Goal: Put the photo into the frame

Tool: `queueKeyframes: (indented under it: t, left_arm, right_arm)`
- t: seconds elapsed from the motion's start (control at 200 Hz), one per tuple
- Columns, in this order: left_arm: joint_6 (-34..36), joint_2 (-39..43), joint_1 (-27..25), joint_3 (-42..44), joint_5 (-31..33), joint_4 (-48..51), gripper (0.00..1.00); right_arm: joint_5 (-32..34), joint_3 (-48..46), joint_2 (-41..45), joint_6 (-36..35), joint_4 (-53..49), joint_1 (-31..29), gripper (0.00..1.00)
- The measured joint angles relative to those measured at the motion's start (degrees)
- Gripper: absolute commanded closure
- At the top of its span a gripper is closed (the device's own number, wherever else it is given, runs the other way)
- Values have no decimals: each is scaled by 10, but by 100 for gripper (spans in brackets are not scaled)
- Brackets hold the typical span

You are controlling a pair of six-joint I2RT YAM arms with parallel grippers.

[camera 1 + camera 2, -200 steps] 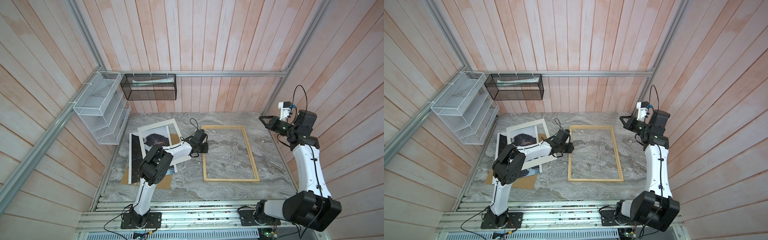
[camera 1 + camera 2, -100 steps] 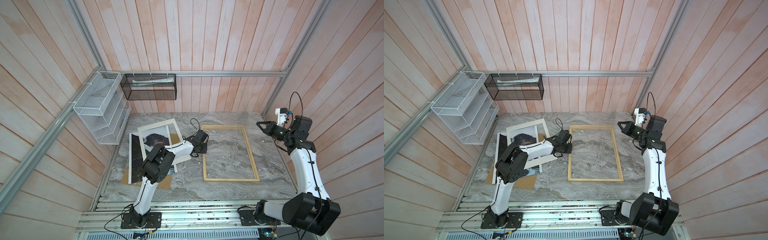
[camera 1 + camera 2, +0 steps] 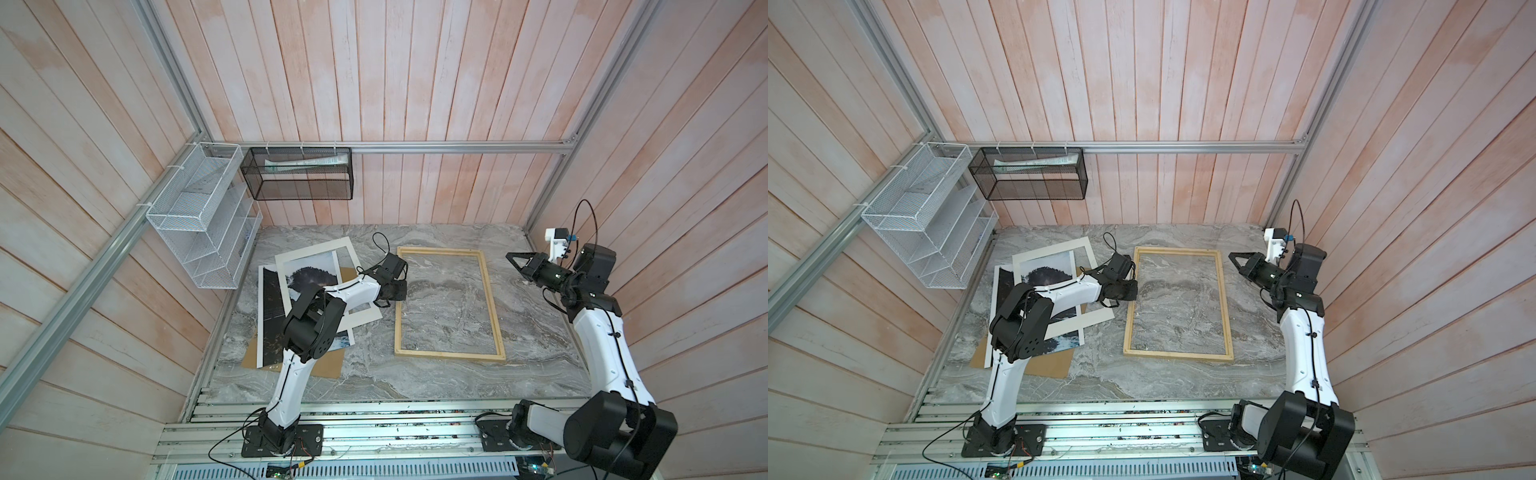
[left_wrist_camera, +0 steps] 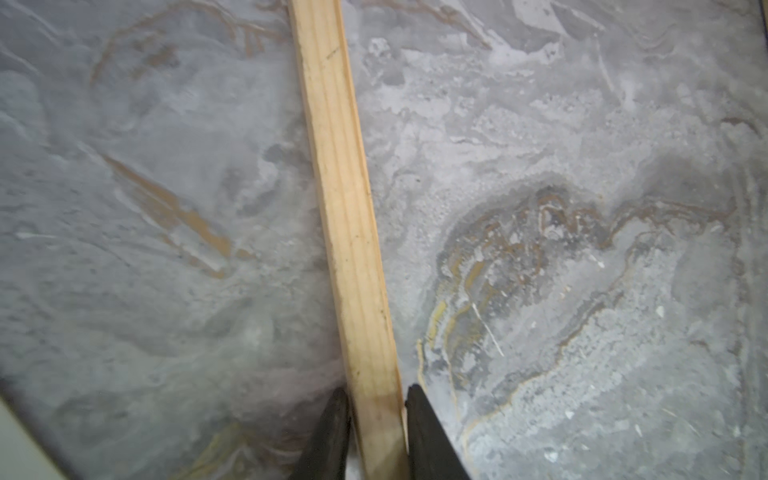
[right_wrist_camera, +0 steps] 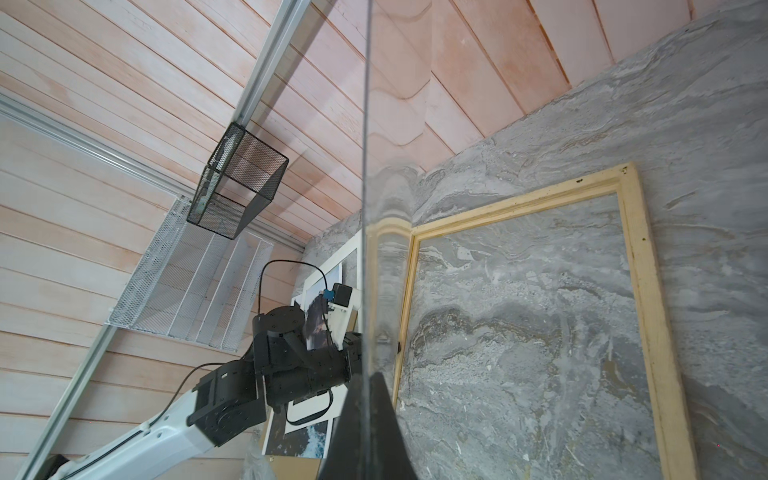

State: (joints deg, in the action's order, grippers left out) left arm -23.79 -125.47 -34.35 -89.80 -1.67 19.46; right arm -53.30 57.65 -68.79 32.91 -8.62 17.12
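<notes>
In both top views you have one pale wood frame (image 3: 450, 355) (image 3: 1177, 354) lying flat on the marble table (image 3: 436, 386). One stack sits just beside the frame's left rail. It has one white mat (image 3: 311, 252) on top, one photo (image 3: 272, 316) under it, and one brown backing board (image 3: 328, 365) at the bottom. The photo lies wholly outside the frame. Your left gripper (image 3: 398, 291) is down at that left rail. Your right gripper (image 3: 513, 262) sits beyond the frame's right rail, by the far corner. Two baskets hang on the walls well beyond the stack, one white wire rack (image 3: 199, 216) and one black mesh basket (image 3: 299, 174).

In the left wrist view you see one frame rail (image 4: 345, 208) crossing the marble. The two black fingertips (image 4: 332, 428) stand one on each side of it, tight against the wood, so the left gripper (image 4: 376, 424) is clamped on the frame.

In the right wrist view your right gripper (image 5: 370, 415) is closed on one clear sheet (image 5: 366, 166), seen edge-on. Past the sheet lie the frame (image 5: 652, 311) and the photo (image 5: 299, 440).
</notes>
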Motion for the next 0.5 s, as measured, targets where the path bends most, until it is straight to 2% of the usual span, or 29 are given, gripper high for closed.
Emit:
queueKeyframes:
  t: [0.22, 0.335, 0.5]
  left_arm:
    - [27, 0, 43, 0, -10, -6, 73]
    - [31, 7, 45, 9, -12, -10, 65]
    - [32, 38, 42, 30, -15, -11, 64]
  right_arm:
    - [-23, -63, 11, 38, 47, -3, 100]
    - [-29, -108, 22, 54, 72, -15, 100]
    - [-35, -143, 26, 69, 92, -52, 100]
